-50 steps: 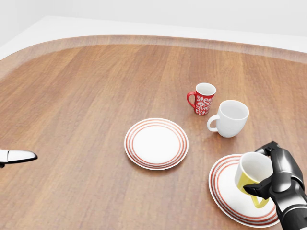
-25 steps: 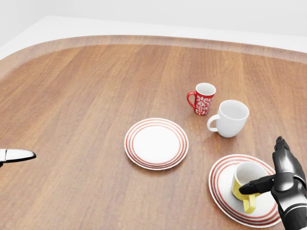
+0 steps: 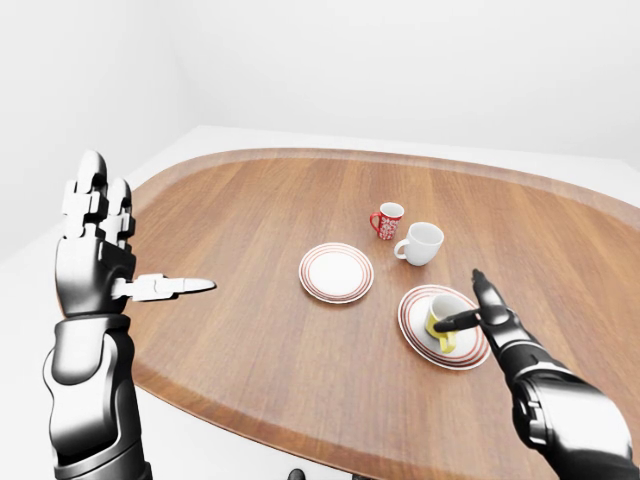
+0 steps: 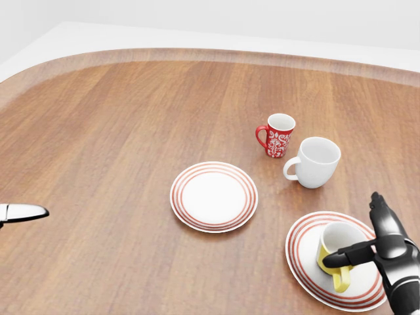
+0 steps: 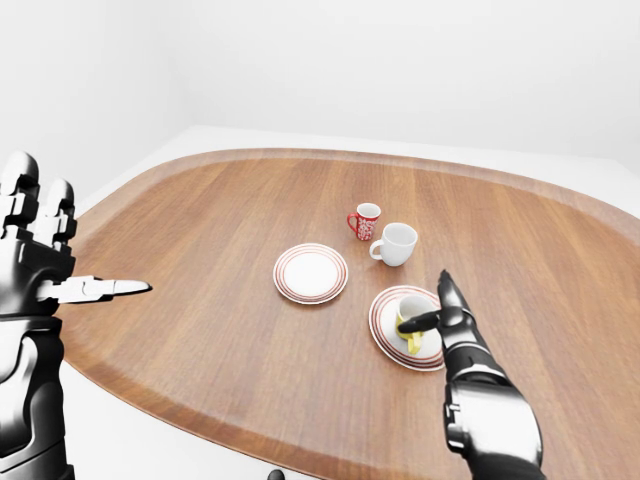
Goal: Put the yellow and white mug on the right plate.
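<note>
The yellow and white mug (image 4: 338, 252) was seen upright on the right plate (image 4: 302, 262), at 4 o'clock from the left plate (image 4: 214, 196). The right robot hand (image 4: 374, 246) was spread wide, one finger touching it. The mug was judged rigid, light, breakable; the handle offers purchase.

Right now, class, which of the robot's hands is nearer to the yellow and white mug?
Right. The right hand stands open beside the yellow and white mug on the right plate; the left hand is raised far off, beyond the table's left edge.
</note>
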